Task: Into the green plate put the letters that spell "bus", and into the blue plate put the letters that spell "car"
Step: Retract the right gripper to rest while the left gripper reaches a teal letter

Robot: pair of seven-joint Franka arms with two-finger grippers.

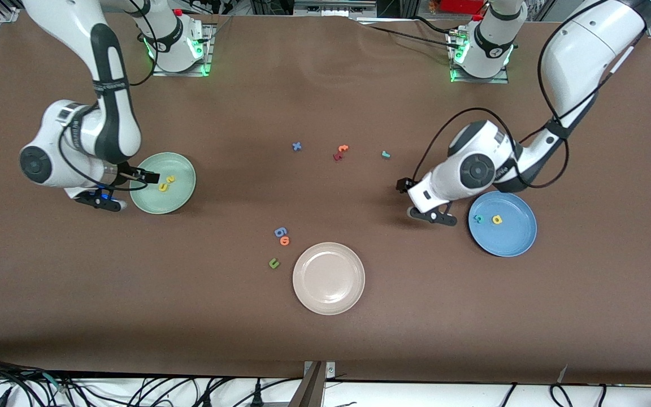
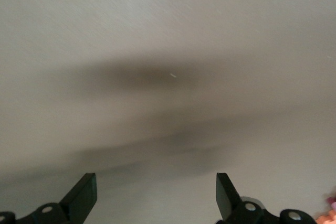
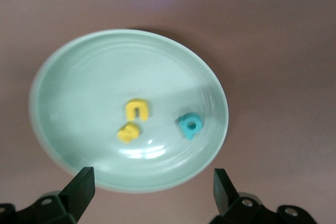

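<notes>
Three letters, yellow u (image 3: 137,109), yellow s (image 3: 129,132) and teal b (image 3: 189,125), lie in the green plate (image 3: 79,87) under the open right gripper (image 3: 152,192); the left gripper (image 2: 156,195) gapes over bare desk (image 2: 168,51).

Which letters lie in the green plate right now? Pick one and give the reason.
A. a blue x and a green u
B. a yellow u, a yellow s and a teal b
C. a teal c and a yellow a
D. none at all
B: the right wrist view shows the yellow u, the yellow s and the teal b resting inside the green plate, below the open right gripper.
</notes>
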